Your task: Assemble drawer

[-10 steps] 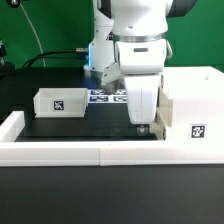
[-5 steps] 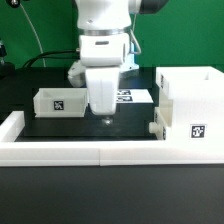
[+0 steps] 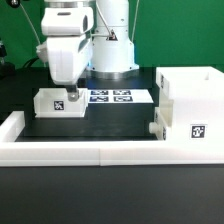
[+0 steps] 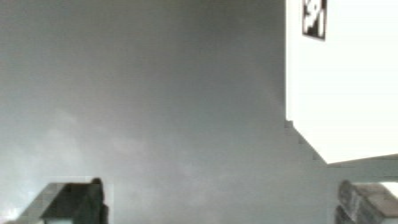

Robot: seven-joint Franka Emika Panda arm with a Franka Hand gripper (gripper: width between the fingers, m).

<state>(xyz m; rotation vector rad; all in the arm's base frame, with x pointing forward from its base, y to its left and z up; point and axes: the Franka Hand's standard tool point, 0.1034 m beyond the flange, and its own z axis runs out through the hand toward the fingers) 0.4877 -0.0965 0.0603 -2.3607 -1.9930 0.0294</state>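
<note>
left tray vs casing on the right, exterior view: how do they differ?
The tray is low and small; the casing is tall and bulky. The tray sits at the exterior view's left, with the end effector above it; the casing stands at the right, apart from it. Both are white with a black-and-white square tag.

At upper left the gripper [image 3: 72, 94] hangs at the tray's [image 3: 45, 104] right end. The marker board [image 3: 112, 97] lies mid-frame, the casing [image 3: 195, 105] at right, and the rail [image 3: 100, 152] along the bottom.
</note>
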